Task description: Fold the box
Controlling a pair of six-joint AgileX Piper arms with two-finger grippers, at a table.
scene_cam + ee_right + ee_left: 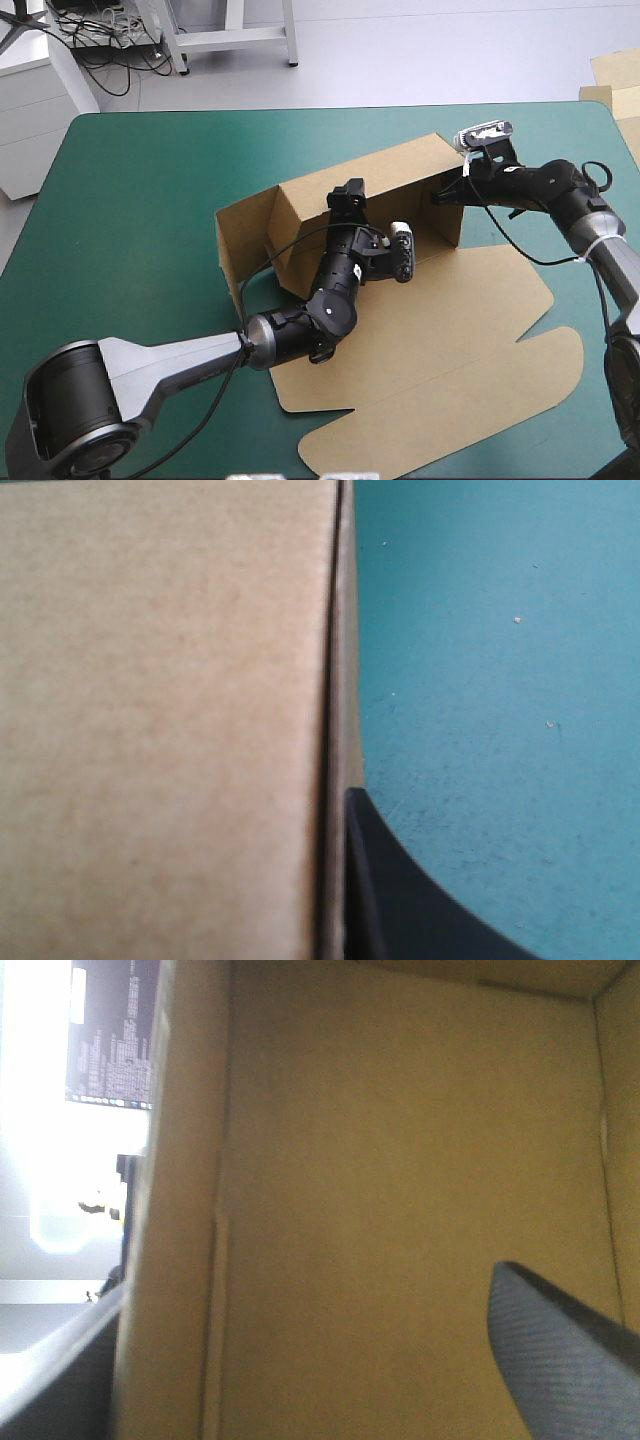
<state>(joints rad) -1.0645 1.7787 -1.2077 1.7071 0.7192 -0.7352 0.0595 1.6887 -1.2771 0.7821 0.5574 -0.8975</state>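
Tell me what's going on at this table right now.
Two robot arms are folding a brown cardboard box on the teal-green table. Its back and side walls are raised; the lid lies flat toward the near edge. The left hand reaches inside, open, straddling a wall. The right hand pinches the right end wall.

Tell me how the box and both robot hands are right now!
box: walls raised, open toward the near edge.
lid: lying flat on the table.
left gripper: jaws open, reaching inside the box.
right gripper: jaws shut on the box's end wall.
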